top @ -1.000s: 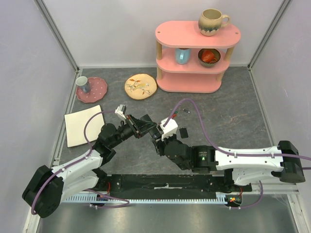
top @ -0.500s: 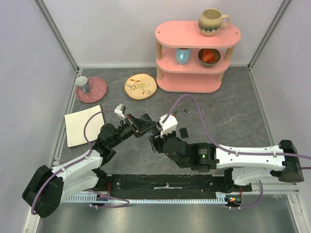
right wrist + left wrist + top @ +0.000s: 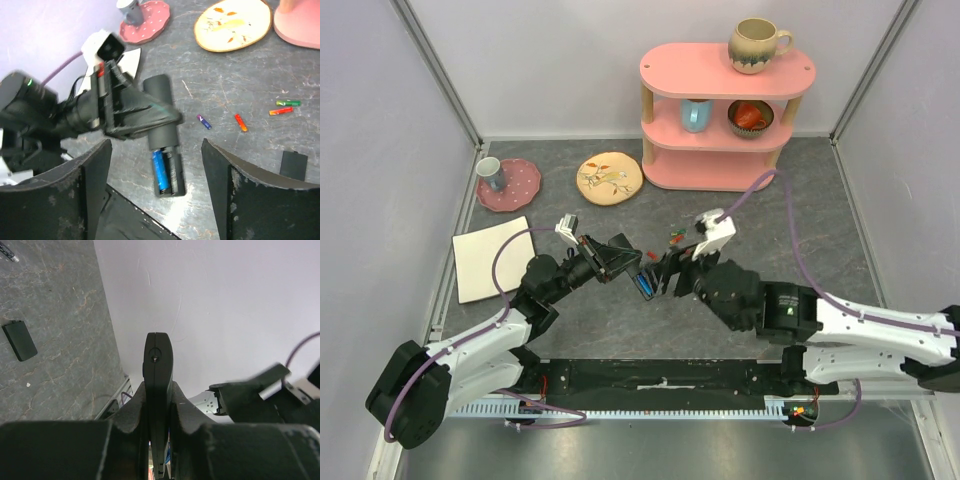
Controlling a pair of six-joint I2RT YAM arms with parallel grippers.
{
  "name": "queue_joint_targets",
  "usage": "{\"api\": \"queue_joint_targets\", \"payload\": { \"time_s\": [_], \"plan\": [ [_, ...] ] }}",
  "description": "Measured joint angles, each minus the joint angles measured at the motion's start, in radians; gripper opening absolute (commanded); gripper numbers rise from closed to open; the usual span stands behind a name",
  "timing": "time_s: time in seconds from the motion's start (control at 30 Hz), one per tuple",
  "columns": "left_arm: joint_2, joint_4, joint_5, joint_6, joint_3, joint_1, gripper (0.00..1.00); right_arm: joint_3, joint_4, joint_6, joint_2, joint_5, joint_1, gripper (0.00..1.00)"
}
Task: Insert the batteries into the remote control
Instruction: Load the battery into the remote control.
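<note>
My left gripper (image 3: 620,262) is shut on the remote control (image 3: 165,135) and holds it above the table; it also shows in the right wrist view (image 3: 135,112). In the left wrist view the remote (image 3: 158,365) stands edge-on between the jaws. Its open compartment holds one blue battery (image 3: 159,170) beside an empty slot. My right gripper (image 3: 156,150) is open and empty, its fingers (image 3: 95,190) apart on either side of the compartment end. Loose batteries lie on the table: a purple one (image 3: 204,121), an orange one (image 3: 241,122), a green one (image 3: 288,103) and a red one (image 3: 281,111).
A small black cover piece (image 3: 292,164) lies on the table right of the remote. A pink shelf (image 3: 725,115) with mugs stands at the back. A patterned plate (image 3: 608,178), a pink plate with a cup (image 3: 510,183) and a white sheet (image 3: 492,258) lie on the left.
My right arm has drawn back to the right, off the remote, and its gripper now stands open. The blue battery shows in the compartment. The left arm has held still.
</note>
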Motion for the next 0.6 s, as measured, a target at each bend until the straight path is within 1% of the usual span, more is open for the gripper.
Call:
{"api": "queue_joint_targets", "payload": {
  "time_s": [0.07,0.13,0.23,0.33,0.43,0.6],
  "plan": [
    [0.0,0.0,-0.002,0.006,0.0,0.0,0.02,-0.024,-0.002,0.063,-0.041,-0.069,-0.082,0.86],
    [0.0,0.0,-0.005,0.012,0.0,0.0,0.02,-0.067,-0.004,0.13,-0.077,-0.162,-0.199,0.91],
    [0.0,0.0,-0.005,0.019,0.0,0.0,0.02,-0.127,-0.003,0.209,-0.093,-0.295,-0.312,0.94],
    [0.002,0.0,-0.005,0.025,0.0,0.0,0.02,-0.18,0.023,0.269,-0.077,-0.436,-0.351,0.95],
    [0.003,0.0,-0.005,0.029,-0.001,0.0,0.02,-0.221,0.06,0.315,-0.059,-0.539,-0.37,0.95],
    [0.005,0.0,-0.005,0.036,-0.001,0.0,0.02,-0.263,0.13,0.362,-0.032,-0.65,-0.387,0.95]
  ]
}}
